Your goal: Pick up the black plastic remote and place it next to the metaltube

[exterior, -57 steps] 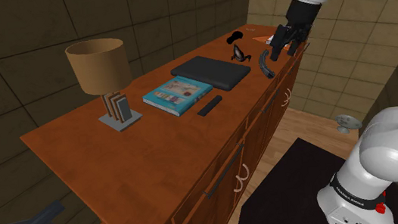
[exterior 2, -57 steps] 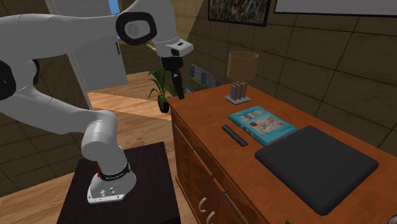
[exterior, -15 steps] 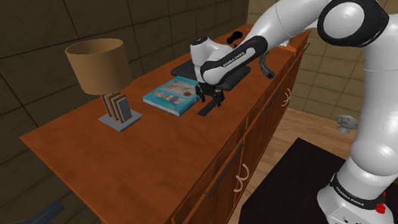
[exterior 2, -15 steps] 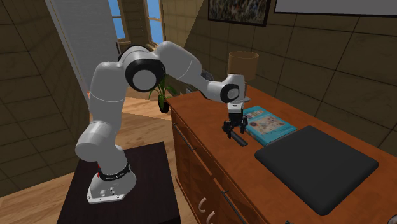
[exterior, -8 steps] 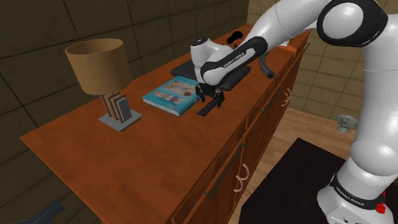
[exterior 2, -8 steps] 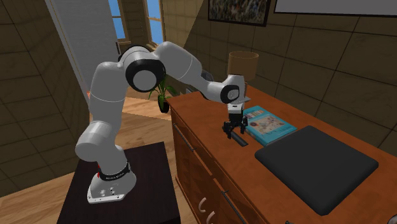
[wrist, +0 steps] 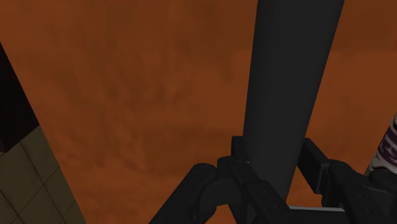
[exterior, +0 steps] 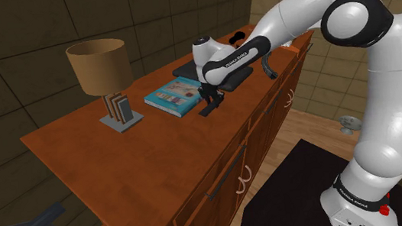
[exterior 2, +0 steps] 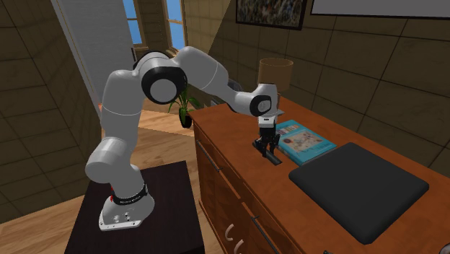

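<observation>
The black remote (exterior: pixel 208 110) (exterior 2: pixel 270 156) is a slim dark bar lying on the brown wooden sideboard (exterior: pixel 135 161), close to the front edge and beside the blue book (exterior: pixel 180 95). My gripper (exterior: pixel 210 103) (exterior 2: pixel 265 148) points straight down over it and is shut on it. In the wrist view the remote (wrist: pixel 289 95) runs out from between the fingers (wrist: pixel 249 186), which clasp its near end, with my gripper (wrist: pixel 280 175) low over the wood. A dark curved tube (exterior: pixel 267 69) lies near the sideboard's far end, behind my forearm.
A lamp (exterior: pixel 98 65) (exterior 2: pixel 275 72) with a small rack at its foot stands toward the shoulder view's left. A flat dark slab (exterior 2: pixel 358 187) lies beyond the book (exterior 2: pixel 306 141). Small dark items (exterior: pixel 239 37) sit at the far end. The stand (exterior 2: pixel 137 209) is on the floor.
The fingers stood apart around the remote half a second ago and have closed onto it. The arm and the remote have not visibly moved.
</observation>
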`<state>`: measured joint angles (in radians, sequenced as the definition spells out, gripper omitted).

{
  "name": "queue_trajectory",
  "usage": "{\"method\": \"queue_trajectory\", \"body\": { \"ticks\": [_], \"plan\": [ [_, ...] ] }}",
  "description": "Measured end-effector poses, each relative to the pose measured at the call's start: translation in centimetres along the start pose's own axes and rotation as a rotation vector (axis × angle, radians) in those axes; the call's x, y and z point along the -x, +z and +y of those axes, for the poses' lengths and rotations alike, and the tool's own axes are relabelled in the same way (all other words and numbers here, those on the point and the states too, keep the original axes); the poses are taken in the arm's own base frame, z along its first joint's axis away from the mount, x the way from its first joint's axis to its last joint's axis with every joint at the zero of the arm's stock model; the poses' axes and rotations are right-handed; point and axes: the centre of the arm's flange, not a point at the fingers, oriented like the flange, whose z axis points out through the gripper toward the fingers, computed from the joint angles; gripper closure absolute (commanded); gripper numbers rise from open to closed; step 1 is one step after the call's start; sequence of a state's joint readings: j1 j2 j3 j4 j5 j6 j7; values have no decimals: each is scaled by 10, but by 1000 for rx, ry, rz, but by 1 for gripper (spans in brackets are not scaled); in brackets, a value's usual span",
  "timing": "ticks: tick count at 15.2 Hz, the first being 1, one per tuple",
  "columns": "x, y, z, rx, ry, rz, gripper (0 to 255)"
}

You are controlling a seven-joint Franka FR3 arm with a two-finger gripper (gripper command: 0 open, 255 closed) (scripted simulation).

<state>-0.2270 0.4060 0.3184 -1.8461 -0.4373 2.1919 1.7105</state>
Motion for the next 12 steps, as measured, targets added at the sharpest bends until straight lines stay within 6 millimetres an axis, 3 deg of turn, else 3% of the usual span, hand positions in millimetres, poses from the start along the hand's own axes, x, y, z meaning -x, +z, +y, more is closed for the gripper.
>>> {"method": "queue_trajectory", "body": {
  "ticks": [4,12],
  "plan": [
    [-1,-2,1,8,0,-1,255],
    [-10,-41,2,10,0,-1,255]
  ]
}}
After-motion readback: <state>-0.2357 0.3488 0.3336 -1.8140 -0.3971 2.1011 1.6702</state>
